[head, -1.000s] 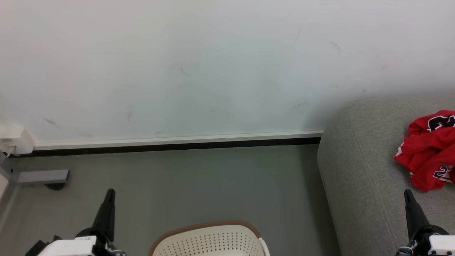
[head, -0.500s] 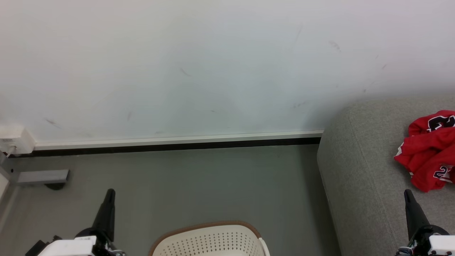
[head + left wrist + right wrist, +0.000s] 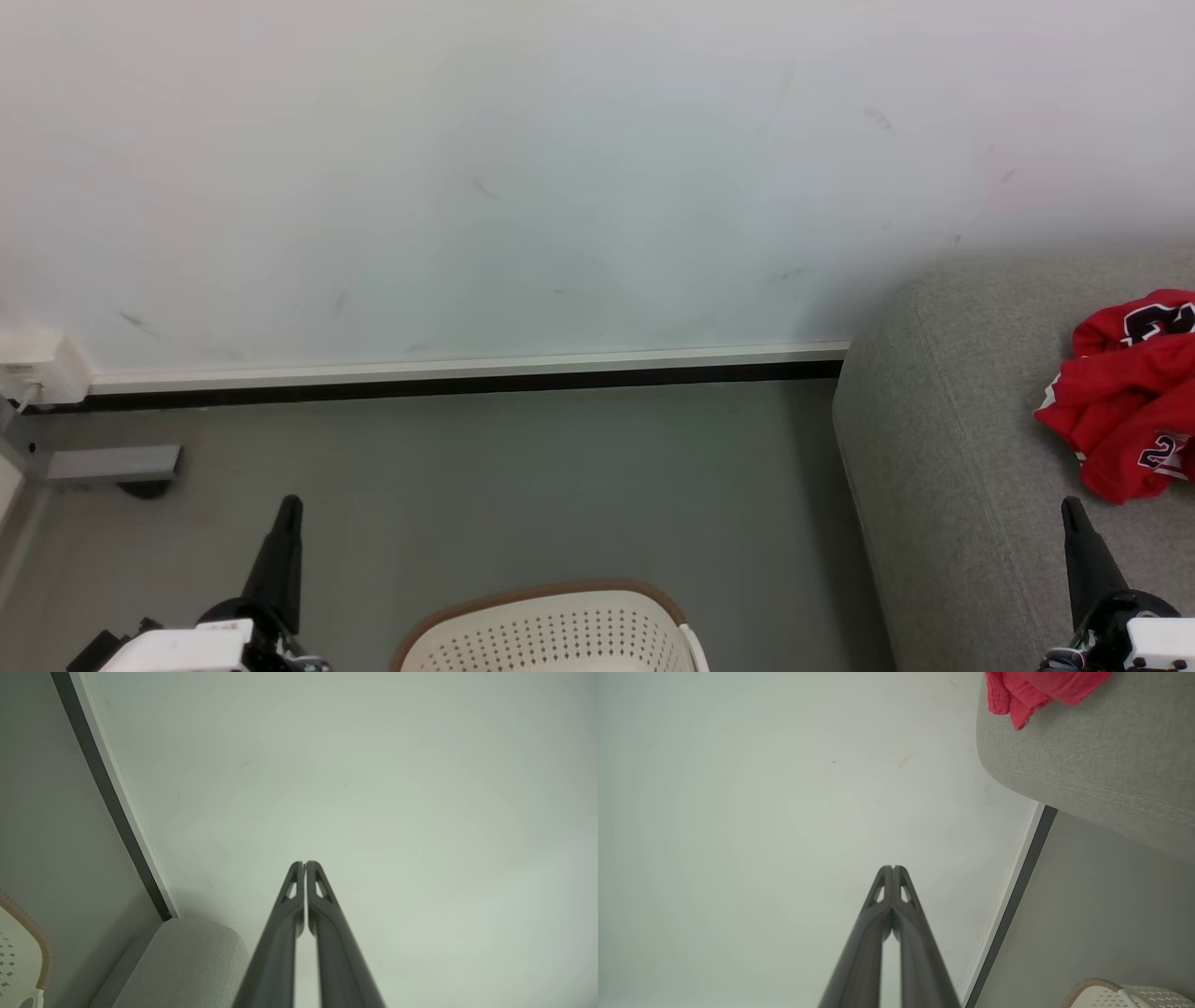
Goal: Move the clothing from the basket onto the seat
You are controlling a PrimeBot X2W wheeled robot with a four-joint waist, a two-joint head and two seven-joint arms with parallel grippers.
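Head view: clothing (image 3: 1125, 411) heaped on seat (image 3: 943, 439); basket (image 3: 551, 597) beside seat; left gripper (image 3: 291, 505) upright, well apart from seat; right gripper (image 3: 1071, 505) upright, seen against seat.
Left wrist view: fingers (image 3: 285, 914) pressed together, empty.
Right wrist view: fingers (image 3: 871, 919) pressed together, empty.

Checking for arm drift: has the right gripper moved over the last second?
No. The right gripper keeps its place below the clothing, over the seat.
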